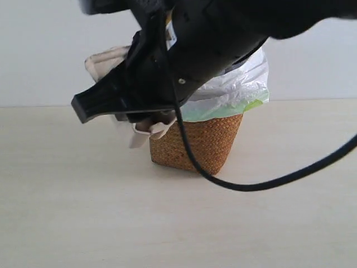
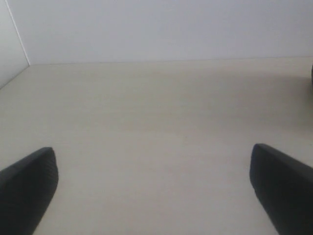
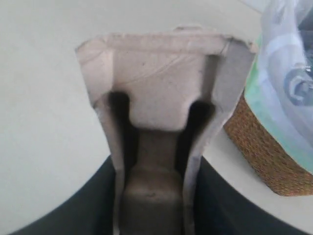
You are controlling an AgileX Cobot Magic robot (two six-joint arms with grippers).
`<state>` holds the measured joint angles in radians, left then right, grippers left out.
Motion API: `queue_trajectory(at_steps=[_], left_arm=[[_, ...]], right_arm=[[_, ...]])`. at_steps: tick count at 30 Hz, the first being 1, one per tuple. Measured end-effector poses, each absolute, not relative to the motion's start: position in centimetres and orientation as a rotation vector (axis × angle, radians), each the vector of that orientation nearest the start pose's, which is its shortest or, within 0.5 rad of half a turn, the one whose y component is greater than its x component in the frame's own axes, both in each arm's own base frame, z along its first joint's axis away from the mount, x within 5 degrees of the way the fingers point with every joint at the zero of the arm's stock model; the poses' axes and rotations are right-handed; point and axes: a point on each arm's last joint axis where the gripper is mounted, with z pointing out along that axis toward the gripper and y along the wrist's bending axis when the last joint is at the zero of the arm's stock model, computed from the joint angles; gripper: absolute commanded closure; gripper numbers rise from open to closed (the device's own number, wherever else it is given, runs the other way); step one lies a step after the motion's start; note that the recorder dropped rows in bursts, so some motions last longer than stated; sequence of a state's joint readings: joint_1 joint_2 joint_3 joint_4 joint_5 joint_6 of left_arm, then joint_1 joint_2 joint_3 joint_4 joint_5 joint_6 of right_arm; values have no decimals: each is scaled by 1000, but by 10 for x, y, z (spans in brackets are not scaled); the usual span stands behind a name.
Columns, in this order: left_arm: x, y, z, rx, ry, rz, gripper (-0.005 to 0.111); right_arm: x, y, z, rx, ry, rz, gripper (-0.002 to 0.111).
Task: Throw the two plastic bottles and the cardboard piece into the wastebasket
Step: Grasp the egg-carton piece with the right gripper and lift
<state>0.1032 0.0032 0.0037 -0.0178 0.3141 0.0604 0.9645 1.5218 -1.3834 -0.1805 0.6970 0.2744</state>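
My right gripper (image 3: 154, 205) is shut on the cardboard piece (image 3: 156, 98), a beige moulded pulp tray that sticks out between its two dark fingers. In the exterior view the same gripper (image 1: 134, 111) hangs above the table just left of the wastebasket (image 1: 206, 145), with the cardboard piece (image 1: 150, 129) showing below it and behind it. The wastebasket (image 3: 264, 147) is brown wicker lined with a white bag with a green edge. The two plastic bottles are out of view. My left gripper (image 2: 156, 196) is open over bare table, nothing between its fingers (image 2: 29, 186).
The right arm and its black cable (image 1: 251, 187) cross in front of the basket and hide its rim on the left. The light wooden table (image 1: 83, 212) runs back to a white wall.
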Motion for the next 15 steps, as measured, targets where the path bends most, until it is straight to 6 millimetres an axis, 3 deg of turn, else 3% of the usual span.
queue_trajectory(at_steps=[5, 10, 15], left_arm=[[54, 5, 183, -50, 1805, 100, -1], [54, 5, 183, -50, 1805, 100, -1], [54, 5, 183, -50, 1805, 100, -1]], right_arm=[[190, 265, 354, -927, 2314, 436, 107], [159, 271, 342, -1241, 2493, 680, 107], [142, 277, 346, -1484, 2399, 898, 107]])
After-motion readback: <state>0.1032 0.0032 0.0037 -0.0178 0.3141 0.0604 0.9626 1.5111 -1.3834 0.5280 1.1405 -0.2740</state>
